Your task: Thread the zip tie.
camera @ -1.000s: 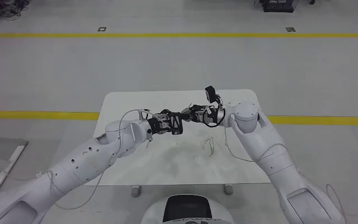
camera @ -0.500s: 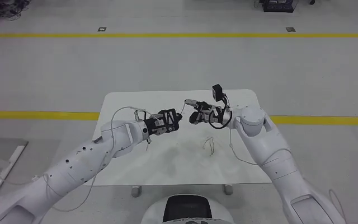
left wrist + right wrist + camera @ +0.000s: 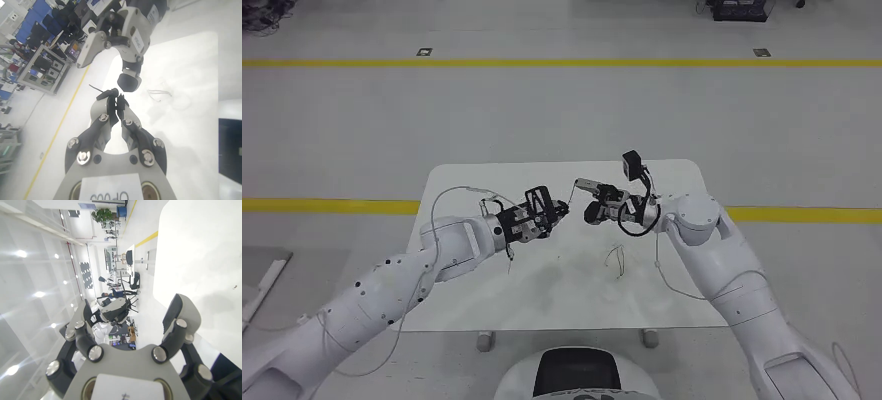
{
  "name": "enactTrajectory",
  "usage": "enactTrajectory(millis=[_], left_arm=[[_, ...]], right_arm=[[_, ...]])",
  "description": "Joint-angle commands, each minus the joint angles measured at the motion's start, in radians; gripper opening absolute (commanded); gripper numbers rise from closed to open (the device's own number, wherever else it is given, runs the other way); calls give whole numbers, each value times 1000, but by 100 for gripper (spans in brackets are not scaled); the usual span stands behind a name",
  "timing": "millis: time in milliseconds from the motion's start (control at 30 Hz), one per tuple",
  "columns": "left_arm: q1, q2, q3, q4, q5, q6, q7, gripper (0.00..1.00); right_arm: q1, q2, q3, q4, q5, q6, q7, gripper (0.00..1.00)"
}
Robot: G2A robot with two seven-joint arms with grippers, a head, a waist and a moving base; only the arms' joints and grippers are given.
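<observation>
Zip tie (image 3: 95, 88): pinched in our left gripper (image 3: 116, 96), jaws pressed together on it, thin tail poking out sideways, held above the table (image 3: 457, 190). Right gripper (image 3: 130, 313) spread wide, empty, one pad (image 3: 129, 83) just beside the left fingertips. We cannot tell where the tie's head sits. Pale loop (image 3: 159, 93) lies on the table below. Risks, as we judge them: the tail is thin and springy, so a close off its line misses or bends it; pads this near may knock the left grip and twist the tie loose.
</observation>
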Motion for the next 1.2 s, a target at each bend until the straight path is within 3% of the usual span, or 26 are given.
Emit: enactTrajectory(millis=[0,167,333,400,700,767,900,967,1167], left_arm=[[12,2,-4,3,-154,-1,-2,0],[10,22,21,-24,-404,-1,-24,0],[-15,48,70,-47,-573,-1,-18,0],[-36,59,90,-52,-591,-1,-2,0],[-31,57,88,-41,-606,5,-25,0],[-12,53,79,-41,-759,-1,-23,0],[-9,53,67,-53,-1009,-1,-128,0],[-14,51,60,-61,-1095,-1,-182,0],[-5,32,38,-72,-1282,-1,-253,0]], right_arm=[[-2,10,23,10,-13,-83,71,100],[-8,32,76,47,7,-235,239,100],[5,41,91,95,67,-315,353,100],[16,42,90,124,100,-329,393,100],[14,41,90,124,102,-328,386,100],[1,41,100,154,194,-317,410,100],[22,53,78,217,301,-402,450,100],[36,67,45,227,341,-408,450,100],[55,107,-36,225,477,-408,450,100]])
